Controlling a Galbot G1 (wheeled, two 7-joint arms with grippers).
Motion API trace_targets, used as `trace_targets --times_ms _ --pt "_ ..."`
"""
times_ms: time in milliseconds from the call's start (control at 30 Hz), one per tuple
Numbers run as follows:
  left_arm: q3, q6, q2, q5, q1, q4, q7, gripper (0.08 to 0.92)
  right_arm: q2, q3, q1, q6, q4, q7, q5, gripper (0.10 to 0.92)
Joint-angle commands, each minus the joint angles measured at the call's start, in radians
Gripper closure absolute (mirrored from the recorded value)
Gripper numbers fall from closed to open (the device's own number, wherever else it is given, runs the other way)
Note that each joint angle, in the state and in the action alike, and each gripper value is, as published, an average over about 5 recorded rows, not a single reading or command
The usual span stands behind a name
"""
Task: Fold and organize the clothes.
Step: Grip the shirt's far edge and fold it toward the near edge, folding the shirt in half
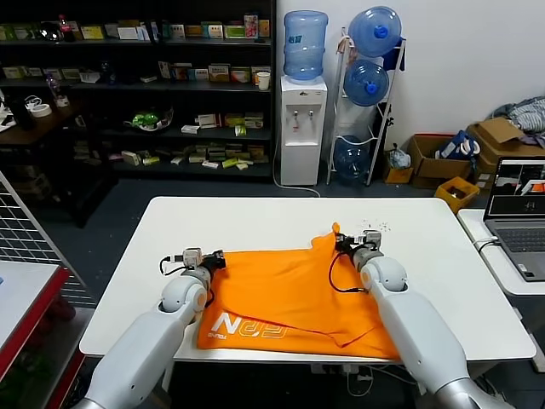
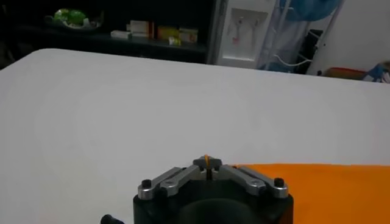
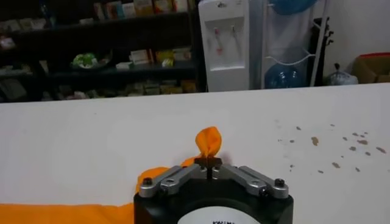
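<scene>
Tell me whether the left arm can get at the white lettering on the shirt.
Probably yes, but not freely: the left gripper is shut on the shirt edge, and the lettering lies uncovered right beside that arm. It would have to let go first.

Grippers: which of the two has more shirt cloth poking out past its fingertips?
The right gripper: a bunched orange tuft of the T-shirt stands above its shut tips. The left gripper shows only a sliver of orange between its tips.

Orange T-shirt (image 1: 294, 298) lies spread on table, white lettering up, far corners lifted.
</scene>
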Motion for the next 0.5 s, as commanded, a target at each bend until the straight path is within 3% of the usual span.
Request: trace_targets --times_ms 33,500 --pt "-0.053 0.001 0.061 -0.003 0.126 -0.291 -0.052 0.898 -0.087 0.054 -0.173 -0.004 0.267 0.025 0.042 0.900" --pt "-0.119 0.000 0.089 0.067 0.416 -0.624 -0.100 0.898 -0.184 0.168 -0.494 -0.091 0.614 0.118 0.061 0.900"
